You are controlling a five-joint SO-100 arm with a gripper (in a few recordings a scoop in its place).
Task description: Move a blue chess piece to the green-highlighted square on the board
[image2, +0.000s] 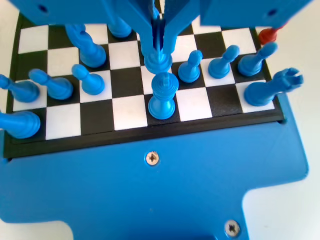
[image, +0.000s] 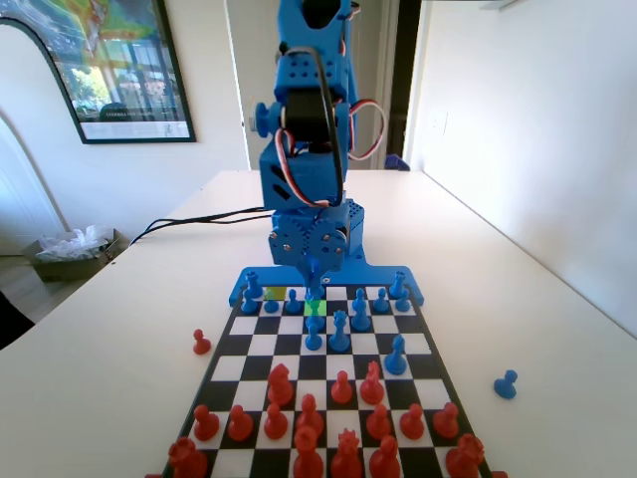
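Tool (image2: 159, 42) low over board (image: 428, 344) near its arm-end edge, jaws shut and empty at a blue pawn (image2: 158, 61) standing on the green square (image: 316, 308), just behind a taller blue piece (image2: 162, 95).

Home room, framed poster (image: 105, 65), doorway, white table (image: 129, 329)

Blue plastic arm (image: 309, 149), black motors, looping cables
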